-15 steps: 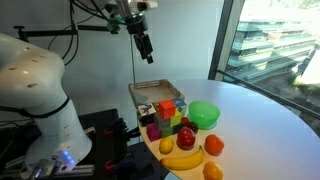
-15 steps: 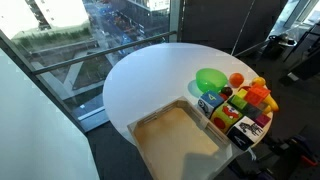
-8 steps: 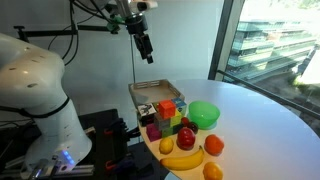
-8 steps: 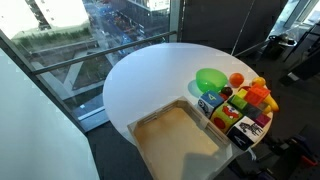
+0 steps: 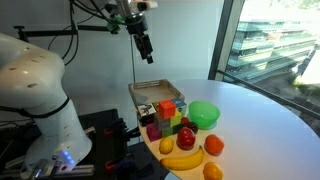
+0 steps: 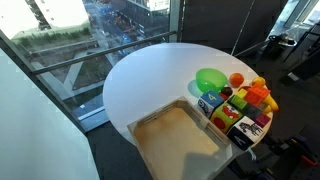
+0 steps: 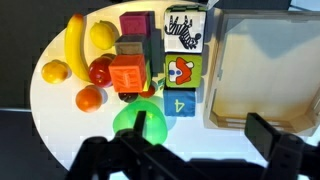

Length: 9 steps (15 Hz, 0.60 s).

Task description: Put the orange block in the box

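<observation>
You have a round white table (image 6: pixel 150 80) filling the middle of an exterior view. At lower centre, the tan box (image 6: pixel 178 138) sits on it. To the right cluster the green bowl (image 6: pixel 210 79) and coloured blocks (image 7: pixel 182 72), the orange block (image 7: pixel 128 73) among them. A banana (image 7: pixel 74 40) and round fruit (image 7: pixel 89 98) lie there too.

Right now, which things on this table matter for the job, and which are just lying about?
For the job: orange block, box, gripper.
Lying about: banana, lemon, green bowl, purple cube, picture blocks.
</observation>
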Each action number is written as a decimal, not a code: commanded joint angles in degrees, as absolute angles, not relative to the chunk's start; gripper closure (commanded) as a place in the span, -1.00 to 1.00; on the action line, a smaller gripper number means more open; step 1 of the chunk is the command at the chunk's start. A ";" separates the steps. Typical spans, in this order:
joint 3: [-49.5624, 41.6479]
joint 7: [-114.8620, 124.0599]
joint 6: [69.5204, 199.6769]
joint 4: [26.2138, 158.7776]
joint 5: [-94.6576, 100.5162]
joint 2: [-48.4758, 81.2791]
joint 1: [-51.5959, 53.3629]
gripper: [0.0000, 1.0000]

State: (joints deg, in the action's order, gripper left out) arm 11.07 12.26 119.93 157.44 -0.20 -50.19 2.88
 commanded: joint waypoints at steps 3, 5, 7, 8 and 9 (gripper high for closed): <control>7.65 11.33 116.48 157.82 -0.69 -52.52 2.74 -1.00; 5.80 10.71 114.75 158.45 -1.25 -53.64 2.60 -1.00; 3.38 9.03 112.62 159.17 -1.97 -54.34 2.74 -1.00; 2.44 8.24 111.87 159.65 -2.27 -54.55 2.69 -1.00; 1.25 6.70 111.35 160.30 -2.48 -54.73 2.82 -1.00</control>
State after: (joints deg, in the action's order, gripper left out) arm 4.20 10.61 113.36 158.47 -0.73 -52.63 2.80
